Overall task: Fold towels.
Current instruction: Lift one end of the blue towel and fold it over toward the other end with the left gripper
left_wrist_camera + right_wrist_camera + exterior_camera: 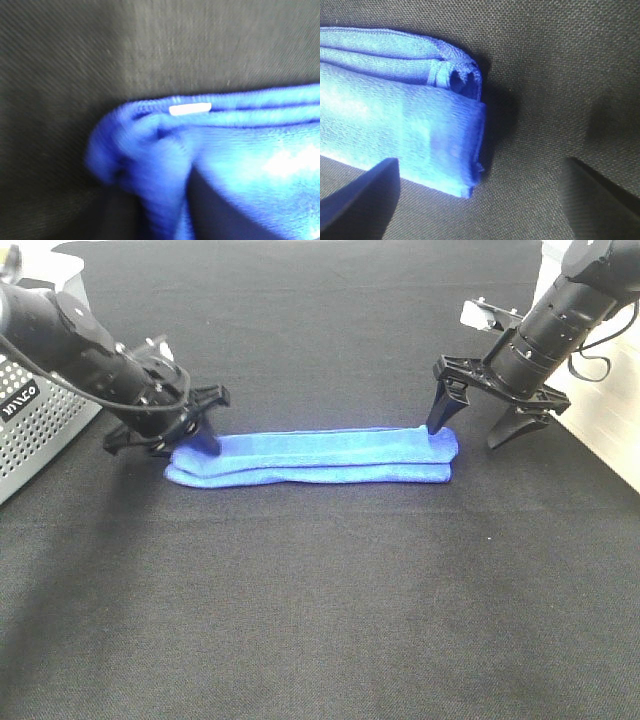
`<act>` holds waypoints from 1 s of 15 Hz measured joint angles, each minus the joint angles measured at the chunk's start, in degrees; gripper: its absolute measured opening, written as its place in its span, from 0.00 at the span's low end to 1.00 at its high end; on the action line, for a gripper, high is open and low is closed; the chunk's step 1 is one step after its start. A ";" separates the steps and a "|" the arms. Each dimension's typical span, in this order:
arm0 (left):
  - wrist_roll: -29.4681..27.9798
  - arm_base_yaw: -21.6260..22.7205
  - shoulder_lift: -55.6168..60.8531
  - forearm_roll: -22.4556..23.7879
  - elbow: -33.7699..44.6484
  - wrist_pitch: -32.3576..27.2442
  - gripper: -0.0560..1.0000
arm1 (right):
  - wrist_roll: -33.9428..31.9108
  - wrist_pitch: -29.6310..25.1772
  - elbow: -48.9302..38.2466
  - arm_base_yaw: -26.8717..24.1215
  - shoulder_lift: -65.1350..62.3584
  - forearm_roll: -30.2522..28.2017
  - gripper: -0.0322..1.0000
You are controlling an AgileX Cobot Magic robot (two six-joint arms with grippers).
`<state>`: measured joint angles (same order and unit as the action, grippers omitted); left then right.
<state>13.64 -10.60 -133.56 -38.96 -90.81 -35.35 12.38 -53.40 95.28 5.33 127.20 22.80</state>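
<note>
A blue towel (315,458) lies folded into a long narrow strip on the black cloth. My left gripper (190,443) is at the strip's left end. In the blurred left wrist view bunched, lifted towel cloth (150,150) sits between two dark fingers, so the gripper looks shut on that end. My right gripper (475,430) is open at the strip's right end. One fingertip (437,423) is above the towel's far right corner, and the other hangs above the cloth beyond the towel. The right wrist view shows the towel's end (420,125) between the spread fingers (365,195).
A white perforated box (30,425) stands at the left edge, behind my left arm. A white surface (610,430) borders the black cloth (320,620) on the right.
</note>
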 joint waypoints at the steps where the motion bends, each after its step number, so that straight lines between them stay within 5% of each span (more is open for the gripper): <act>1: 0.06 0.00 0.00 0.00 0.00 -0.23 0.13 | 0.00 0.00 0.00 0.00 0.00 0.00 0.82; 4: -1.95 0.00 2.06 5.10 0.00 -2.12 0.13 | 0.00 0.00 0.00 0.00 0.00 0.00 0.82; 6: -8.19 0.29 7.33 15.30 0.00 -4.30 0.13 | 0.00 0.00 0.00 0.00 0.00 0.00 0.82; 9: -14.32 0.34 13.64 24.35 -0.23 -9.40 0.13 | 0.00 -0.17 0.00 0.00 0.00 0.00 0.82; 12: -16.62 -0.40 15.47 23.43 -2.58 -14.44 0.13 | 0.00 -0.46 0.00 0.00 0.00 0.00 0.82; 15: -16.79 -5.44 15.18 14.78 -4.47 -13.52 0.13 | 0.00 -1.55 0.00 0.00 0.00 0.00 0.82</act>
<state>-3.15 -16.04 -118.37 -24.18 -95.28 -48.87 12.38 -54.95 95.28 5.33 127.20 22.80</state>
